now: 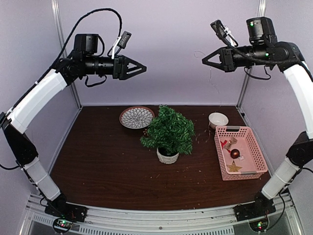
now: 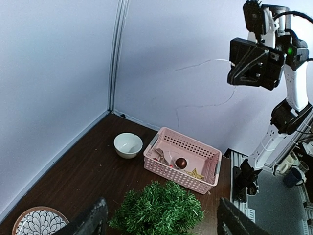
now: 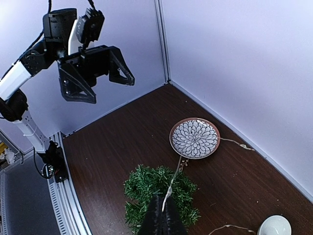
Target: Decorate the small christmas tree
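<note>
While my right pincer (image 3: 163, 208) pinches a thin wire (image 3: 174, 174), my left pincer (image 1: 143, 68) gapes empty; the small christmas tree (image 1: 168, 129) below looks bushy.

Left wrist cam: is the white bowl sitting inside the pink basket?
No. The white bowl stands on the table outside the pink basket, off its end.

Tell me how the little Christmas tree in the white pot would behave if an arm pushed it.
Probably top-heavy: the small christmas tree spreads much wider than its white pot, so a push high up may tip it. The tinsel-like needles look soft and would likely bend rather than resist. Green bits scattered on the table suggest it sheds when handled.
</note>
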Robot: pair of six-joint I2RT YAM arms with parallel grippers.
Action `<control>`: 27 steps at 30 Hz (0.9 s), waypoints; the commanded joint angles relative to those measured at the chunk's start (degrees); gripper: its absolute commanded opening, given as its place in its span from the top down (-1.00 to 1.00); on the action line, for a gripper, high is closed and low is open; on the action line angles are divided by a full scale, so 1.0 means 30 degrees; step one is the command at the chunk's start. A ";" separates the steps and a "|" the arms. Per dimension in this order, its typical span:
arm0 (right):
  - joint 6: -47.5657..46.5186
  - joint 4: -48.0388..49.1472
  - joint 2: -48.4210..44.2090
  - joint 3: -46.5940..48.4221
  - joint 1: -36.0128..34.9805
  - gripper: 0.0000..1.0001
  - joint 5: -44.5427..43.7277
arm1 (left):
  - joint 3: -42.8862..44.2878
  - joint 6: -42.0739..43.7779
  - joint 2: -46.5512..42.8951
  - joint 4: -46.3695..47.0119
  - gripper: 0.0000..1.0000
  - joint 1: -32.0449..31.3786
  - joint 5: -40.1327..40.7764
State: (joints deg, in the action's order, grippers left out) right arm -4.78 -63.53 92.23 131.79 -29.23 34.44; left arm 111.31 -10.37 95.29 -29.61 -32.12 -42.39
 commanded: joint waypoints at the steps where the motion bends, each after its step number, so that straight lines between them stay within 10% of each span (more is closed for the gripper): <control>1: -0.0322 0.0305 -0.0866 0.0324 0.0018 1.00 0.0326 | 0.0646 0.0685 0.0248 0.0743 -0.54 -0.0183 0.0302; 8: -0.0369 0.0112 -0.1350 -0.0529 -0.0015 1.00 0.0339 | -0.0059 0.1525 0.0020 -0.0068 -0.50 -0.0317 0.1250; 16: 0.0588 0.0155 -0.1914 -0.1335 0.0241 1.00 -0.2411 | -0.3225 -0.3951 0.0141 -0.0024 -0.39 0.3412 0.4205; 27: 0.2785 -0.0347 -0.2410 -0.1178 0.1959 1.00 -0.4093 | -0.4579 -0.0417 0.4031 -0.1758 -0.26 0.3382 0.4834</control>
State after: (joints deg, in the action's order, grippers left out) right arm 0.34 -63.68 86.11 127.96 -24.47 23.99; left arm 99.39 -15.00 104.92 -34.92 -21.15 -28.97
